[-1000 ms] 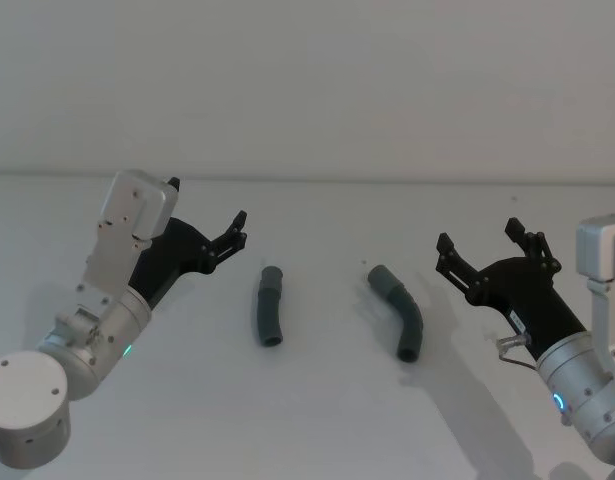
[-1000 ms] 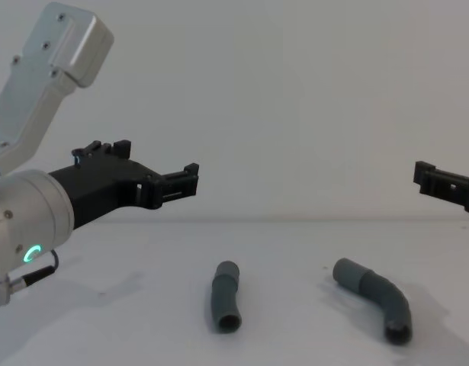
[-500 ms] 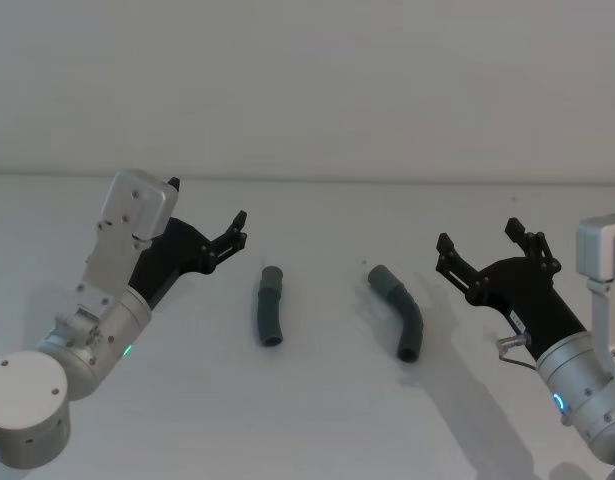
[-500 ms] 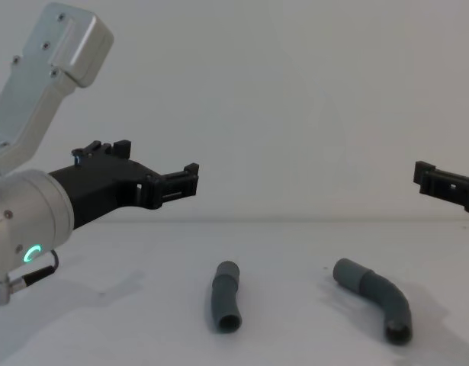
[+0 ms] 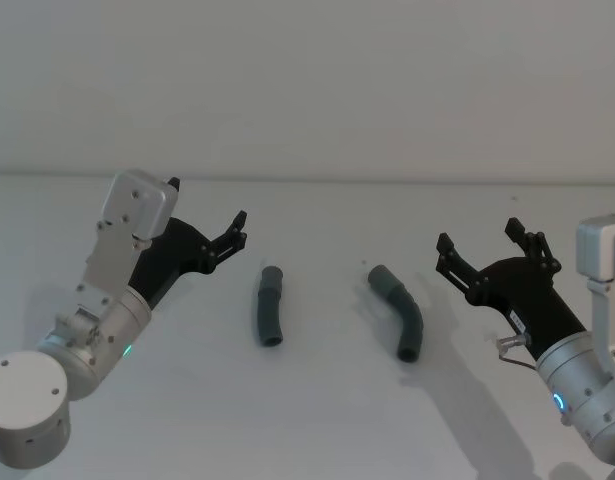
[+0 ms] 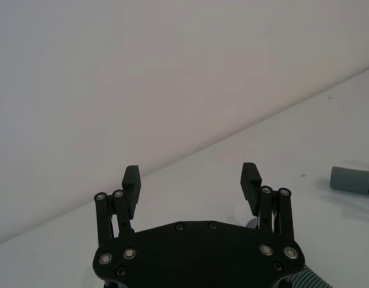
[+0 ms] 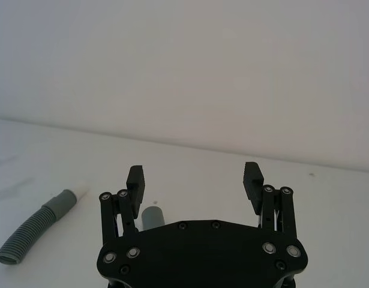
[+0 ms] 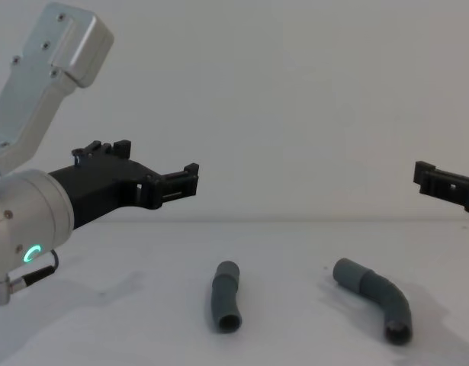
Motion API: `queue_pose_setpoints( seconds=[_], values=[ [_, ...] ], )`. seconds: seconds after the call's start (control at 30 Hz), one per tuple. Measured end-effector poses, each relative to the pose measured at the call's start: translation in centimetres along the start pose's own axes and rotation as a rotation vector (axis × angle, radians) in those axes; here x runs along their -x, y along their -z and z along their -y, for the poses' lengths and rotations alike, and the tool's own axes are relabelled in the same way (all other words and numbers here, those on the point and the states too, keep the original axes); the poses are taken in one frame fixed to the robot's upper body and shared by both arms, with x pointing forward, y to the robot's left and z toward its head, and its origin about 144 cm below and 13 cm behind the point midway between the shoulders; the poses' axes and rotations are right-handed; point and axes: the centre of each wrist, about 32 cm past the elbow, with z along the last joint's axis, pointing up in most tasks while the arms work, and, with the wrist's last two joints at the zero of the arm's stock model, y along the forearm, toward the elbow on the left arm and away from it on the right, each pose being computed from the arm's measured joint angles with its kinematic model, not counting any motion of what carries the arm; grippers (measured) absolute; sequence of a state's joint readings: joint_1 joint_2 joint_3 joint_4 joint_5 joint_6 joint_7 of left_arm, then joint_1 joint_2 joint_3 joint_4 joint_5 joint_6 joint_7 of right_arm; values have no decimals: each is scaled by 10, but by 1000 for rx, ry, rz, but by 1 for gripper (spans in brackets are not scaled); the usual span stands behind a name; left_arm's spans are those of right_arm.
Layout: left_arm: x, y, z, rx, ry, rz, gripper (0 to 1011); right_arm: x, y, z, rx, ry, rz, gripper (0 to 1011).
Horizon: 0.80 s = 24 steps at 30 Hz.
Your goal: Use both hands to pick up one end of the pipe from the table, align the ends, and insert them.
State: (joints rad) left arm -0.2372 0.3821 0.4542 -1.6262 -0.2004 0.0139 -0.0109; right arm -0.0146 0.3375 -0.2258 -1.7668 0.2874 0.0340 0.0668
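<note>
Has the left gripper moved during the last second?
No. In the head view the left gripper, open, sits at the same gap from the short pipe piece as before.

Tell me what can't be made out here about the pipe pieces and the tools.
Right wrist view: the right tool hides most of the longer bent pipe piece; just its cuff end shows.
Chest view: the right edge cuts off the right tool, leaving one fingertip.
Left wrist view: the right edge cuts off a pipe cuff; which piece is unclear.
Head view: the short pipe piece's white tip is too small to see.
</note>
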Motion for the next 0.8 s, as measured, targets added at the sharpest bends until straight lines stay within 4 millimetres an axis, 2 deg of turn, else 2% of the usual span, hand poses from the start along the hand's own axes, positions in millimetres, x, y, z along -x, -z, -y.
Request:
queue_pose_setpoints(
  seconds=[0.37,0.8],
  values=[
    [-1,0,1,-2,6,-2,1001,1,-1,0,5,-1,4,1000],
    [-21,-1,10,-67,92,-92,1001,18,-14,-7,77,-2,69,1000]
  ],
)
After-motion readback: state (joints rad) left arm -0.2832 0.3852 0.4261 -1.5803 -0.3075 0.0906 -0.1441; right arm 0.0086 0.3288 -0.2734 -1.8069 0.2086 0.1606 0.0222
